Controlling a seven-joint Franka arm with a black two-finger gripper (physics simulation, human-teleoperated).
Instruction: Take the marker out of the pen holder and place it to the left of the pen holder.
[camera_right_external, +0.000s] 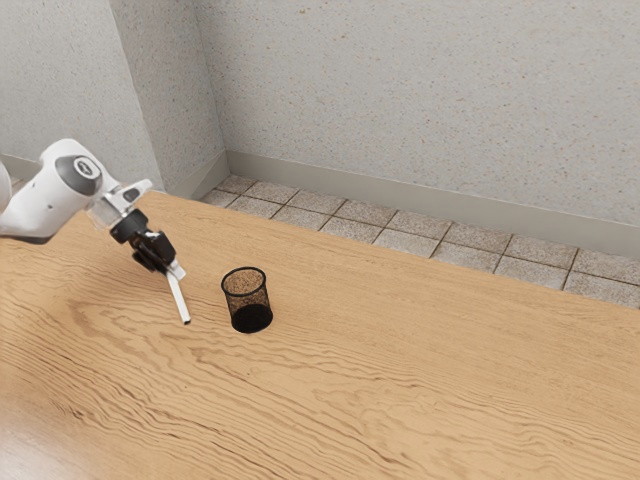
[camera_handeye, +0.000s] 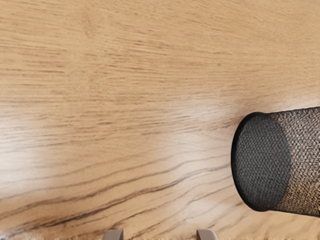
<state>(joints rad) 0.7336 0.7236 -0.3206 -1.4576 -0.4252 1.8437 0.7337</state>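
1. Entering from the exterior view's left, the white arm slopes down toward that view's right. Bend high at the joint with the dark round cap; beyond it the arm drops to the hand.
2. Gripper, black, on the arm's end: low over the bench, tipped downward and a little to the exterior view's right. Not over the pen holder; it sits off to the exterior view's left of it.
3. Gripper state: open. In the wrist view the two fingers stand well apart, bench grain between their ends. No grip closed on anything.
4. Marker: slim, white, dark at its far end. Outside the pen holder, on the exterior view's left of it, near but not touching. Runs out from just under the gripper, slanting down and slightly to that view's right; near end partly hidden by the hand. Cannot tell whether its whole length rests on the bench.
5. Pen holder: black wire mesh, round, upright on the bench, solid dark base. In the wrist view it lies off to one side of the fingers, clear of both.
6. Backdrop: speckled pale wall, square floor tiles beyond the bench.
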